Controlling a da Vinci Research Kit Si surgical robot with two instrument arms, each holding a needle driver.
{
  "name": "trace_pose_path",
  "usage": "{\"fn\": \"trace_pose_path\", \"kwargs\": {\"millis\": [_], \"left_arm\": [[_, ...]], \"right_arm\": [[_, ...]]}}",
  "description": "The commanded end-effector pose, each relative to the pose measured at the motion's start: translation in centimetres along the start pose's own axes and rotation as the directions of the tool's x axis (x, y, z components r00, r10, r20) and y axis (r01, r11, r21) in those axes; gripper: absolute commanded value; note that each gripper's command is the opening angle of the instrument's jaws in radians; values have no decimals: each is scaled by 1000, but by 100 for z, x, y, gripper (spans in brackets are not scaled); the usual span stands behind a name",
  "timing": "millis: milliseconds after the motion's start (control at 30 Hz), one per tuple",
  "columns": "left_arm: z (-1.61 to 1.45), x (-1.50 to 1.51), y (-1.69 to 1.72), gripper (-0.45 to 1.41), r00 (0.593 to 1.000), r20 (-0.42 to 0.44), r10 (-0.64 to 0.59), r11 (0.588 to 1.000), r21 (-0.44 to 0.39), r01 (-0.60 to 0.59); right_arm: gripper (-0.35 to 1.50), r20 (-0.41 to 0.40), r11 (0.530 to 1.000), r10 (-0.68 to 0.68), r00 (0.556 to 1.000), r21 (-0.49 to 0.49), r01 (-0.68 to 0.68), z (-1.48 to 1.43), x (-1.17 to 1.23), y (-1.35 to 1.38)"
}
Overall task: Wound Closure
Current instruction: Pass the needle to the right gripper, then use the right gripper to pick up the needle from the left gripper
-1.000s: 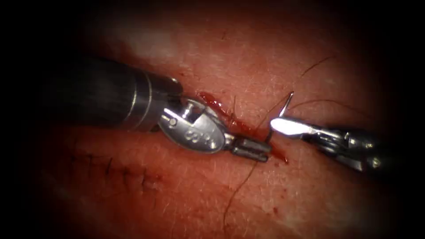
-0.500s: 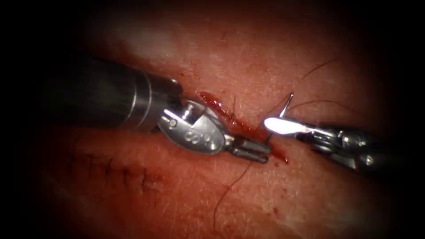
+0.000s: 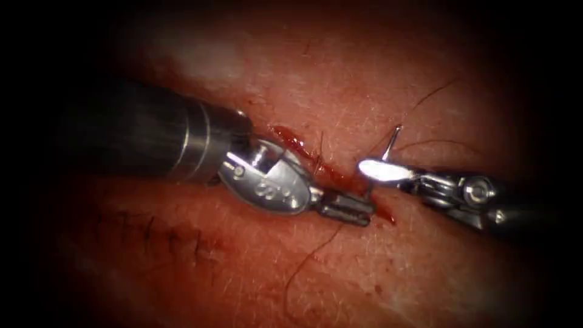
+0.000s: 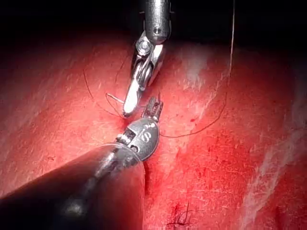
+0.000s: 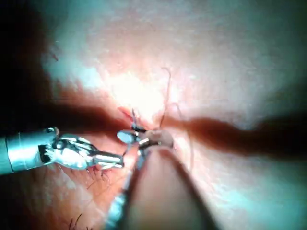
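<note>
The cut (image 3: 303, 155) runs slantwise across the tissue (image 3: 340, 79), wet with red fluid. My left tool (image 3: 366, 212) lies over the cut with its jaws shut on the needle near its tip. The needle (image 3: 393, 138) is held above the tissue, and its rear end stands up on the right side of the cut. My right tool (image 3: 364, 167) comes in from the right, its jaws shut on the needle toward its rear end. Dark thread (image 3: 303, 261) trails from the left jaws down over the tissue. The left wrist view has both tools, left (image 4: 154, 104) and right (image 4: 128, 111), meeting at the cut.
A row of earlier stitches (image 3: 173, 237) lies at the lower left, apart from the cut. More thread (image 3: 446, 143) curves over the tissue right of the needle, and a long strand (image 4: 229, 72) hangs across the left wrist view. The left tool's shaft (image 3: 146, 130) covers the upper left.
The right tool's jaws stood open beside the needle and have slid a little left and shut on it. The trailing thread below the left jaws has swung left.
</note>
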Motion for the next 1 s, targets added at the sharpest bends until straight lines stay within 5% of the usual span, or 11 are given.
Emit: {"fn": "trace_pose_path", "kwargs": {"millis": [33, 200, 300, 433, 567, 700, 833, 933, 1000], "left_arm": [[7, -4, 4, -45, 1000, -2, -2, 1000, -2, 2], [6, -3, 2, -40, 1000, -4, -3, 1000, -3, 3], [5, -2, 3, 49, 998, -2, -68, 998, -9, 68], [4, -2, 0, 81, 975, -6, -222, 975, -12, 222], [0, -2, 1, 77, 938, -10, -346, 938, -19, 346], [-4, -3, 2, 52, 880, -11, -475, 879, -52, 474], [-5, -8, 1, -3, 799, 19, -600, 796, -76, 600], [-7, -16, -1, -27, 680, 38, -733, 677, -60, 733], [-10, -22, -2, -45, 633, 53, -773, 632, -32, 774]], "right_arm": [[-35, 15, 1000, -25, 1000, 3, 25, 7, -8, 3], [-35, -13, 994, -107, 994, -16, 107, 7, -6, 3], [-35, -19, 991, -130, 991, -23, 130, 3, -4, 4], [-35, -33, 985, -172, 985, -37, 171, -3, 0, 6], [-35, -53, 980, -196, 979, -49, 194, -9, 3, 9], [-35, -82, 976, -213, 974, -53, 209, -13, 6, 9], [-35, -110, 973, -227, 968, -54, 223, -16, 8, 8], [-35, -123, 970, -243, 962, -54, 238, -17, 8, 8], [-35, -131, 967, -254, 958, -59, 248, -16, 8, 7]]}}
